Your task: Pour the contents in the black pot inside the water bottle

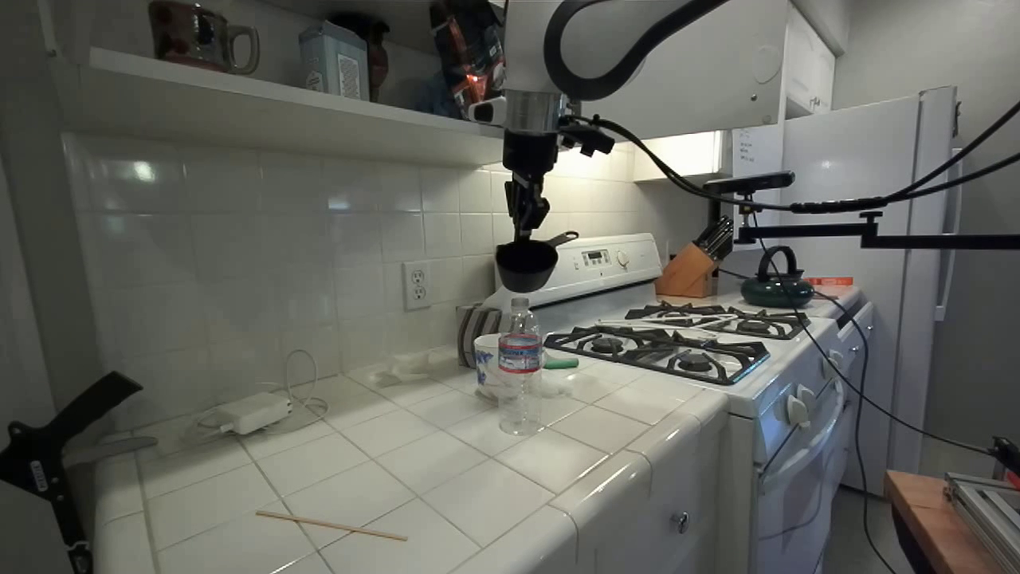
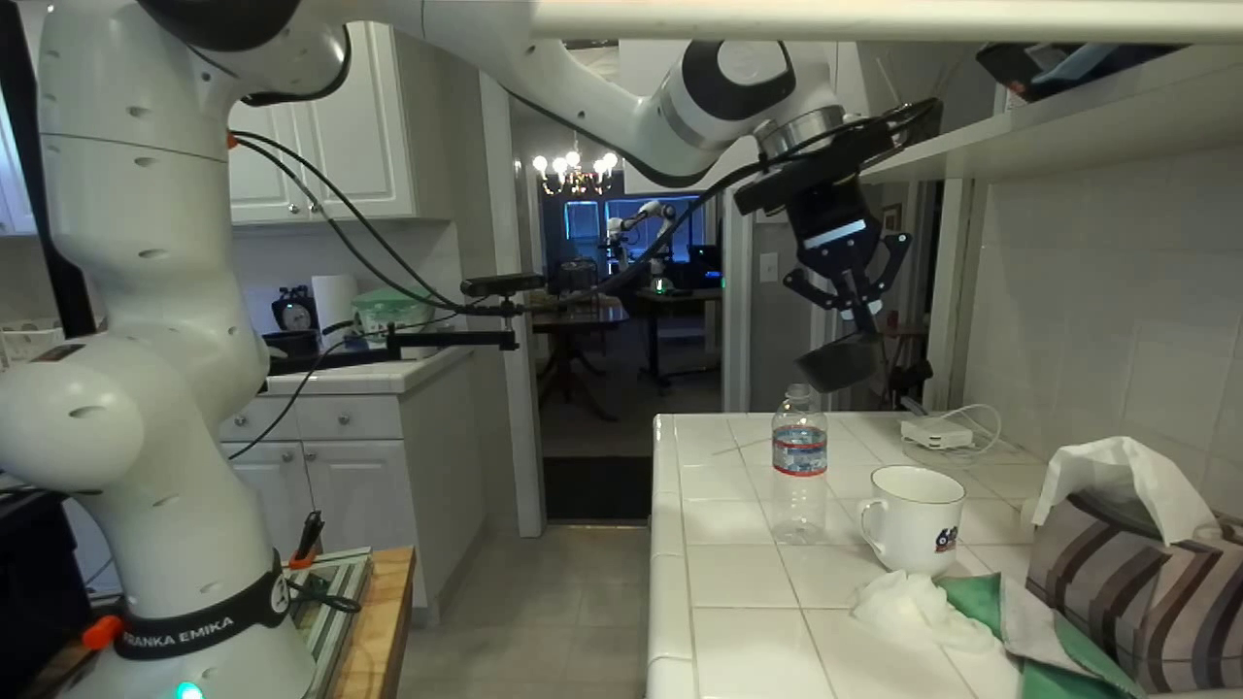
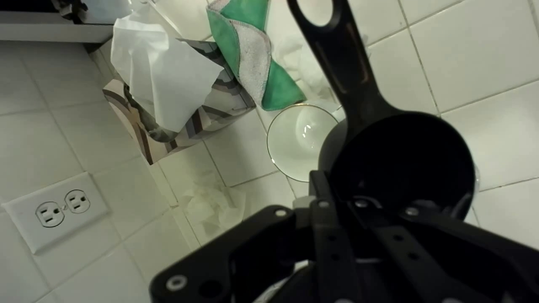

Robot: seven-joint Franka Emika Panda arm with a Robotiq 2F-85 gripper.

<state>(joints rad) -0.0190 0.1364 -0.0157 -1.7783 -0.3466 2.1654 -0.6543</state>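
Two fingers (image 3: 326,219) of the tool (image 2: 860,313) stand drawn together, pinching the pot (image 1: 527,273) by its rim. The pot hangs tilted just above the neck of the bottle (image 1: 519,363), apart from it, its handle (image 1: 562,238) reaching to the right and far side in an exterior view; its inside is too dark to make out. The bottle stands upright on the tabletop (image 1: 414,494), with a mug (image 2: 918,524) near it. Nearer than the mug in an exterior view lie a crumpled tissue (image 2: 918,610) and a folded cloth (image 2: 1034,623), with a striped tissue box (image 2: 1126,602) to their right. In an exterior view, a thin stick (image 1: 331,525) lies on the near left part of the tabletop, and an adapter (image 1: 253,412) sits farther back by the wall (image 1: 263,271). To the right is the stove (image 1: 613,279), and at the far right stand a knife block (image 1: 687,271) and a kettle (image 1: 778,290).
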